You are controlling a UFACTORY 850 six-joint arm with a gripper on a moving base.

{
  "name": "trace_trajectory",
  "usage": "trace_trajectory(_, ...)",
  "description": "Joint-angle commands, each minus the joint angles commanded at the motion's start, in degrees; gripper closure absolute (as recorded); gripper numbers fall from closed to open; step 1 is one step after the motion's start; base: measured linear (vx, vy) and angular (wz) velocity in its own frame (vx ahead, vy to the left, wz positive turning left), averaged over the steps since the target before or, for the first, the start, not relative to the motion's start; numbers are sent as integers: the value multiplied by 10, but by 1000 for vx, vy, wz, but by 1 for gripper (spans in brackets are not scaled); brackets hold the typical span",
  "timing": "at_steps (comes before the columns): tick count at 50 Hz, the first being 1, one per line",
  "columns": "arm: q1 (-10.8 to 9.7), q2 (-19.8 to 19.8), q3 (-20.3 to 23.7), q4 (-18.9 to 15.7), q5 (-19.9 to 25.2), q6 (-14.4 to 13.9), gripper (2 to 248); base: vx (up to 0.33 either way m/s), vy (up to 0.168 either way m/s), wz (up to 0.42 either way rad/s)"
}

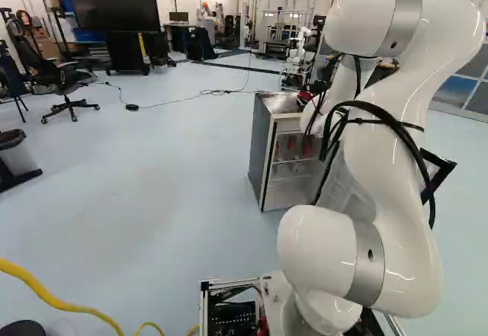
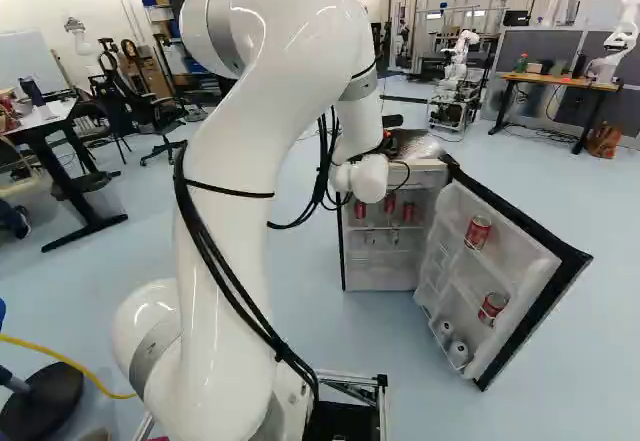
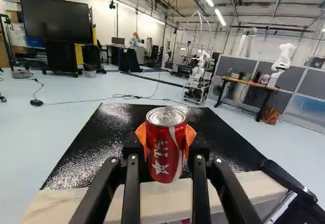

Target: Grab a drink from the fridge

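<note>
Partly hidden by the arm's wrist, my gripper (image 1: 306,97) is over the fridge (image 1: 261,149) in the left base view. In the wrist view the gripper (image 3: 166,141) is shut on a red drink can (image 3: 163,155), an orange pad at either side of it. The can stands upright between the fingers, above the fridge's black top (image 3: 101,148). I cannot tell whether it touches that top. The fridge door (image 2: 530,286) hangs open in the right base view, with red cans (image 2: 478,232) on its shelves. More red cans (image 2: 408,212) stand inside the fridge.
Far ahead, another robot (image 2: 455,71) stands near a wooden desk (image 2: 560,82). A large screen (image 1: 114,4) and an office chair (image 1: 67,84) are at the left of the left base view. A yellow cable (image 1: 53,298) lies beside the base.
</note>
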Motion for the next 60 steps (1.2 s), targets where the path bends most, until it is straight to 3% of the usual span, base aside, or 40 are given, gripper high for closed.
trace_trajectory(24, 15, -8, -11, 30, -32, 0, 157, 0, 0, 0)
trace_trajectory(49, 23, -11, -16, 34, -35, 0, 154, 0, 0, 0)
trace_trajectory(50, 23, -11, -16, 34, -35, 0, 125, 0, 0, 0)
trace_trajectory(54, 23, -11, -16, 34, -35, 0, 125, 0, 0, 0)
trace_trajectory(55, 23, -11, -16, 34, -35, 0, 91, 0, 0, 0)
trace_trajectory(59, 23, -11, -16, 34, -35, 0, 91, 0, 0, 0)
trace_trajectory(60, 23, -11, -16, 34, -35, 0, 56, 0, 0, 0)
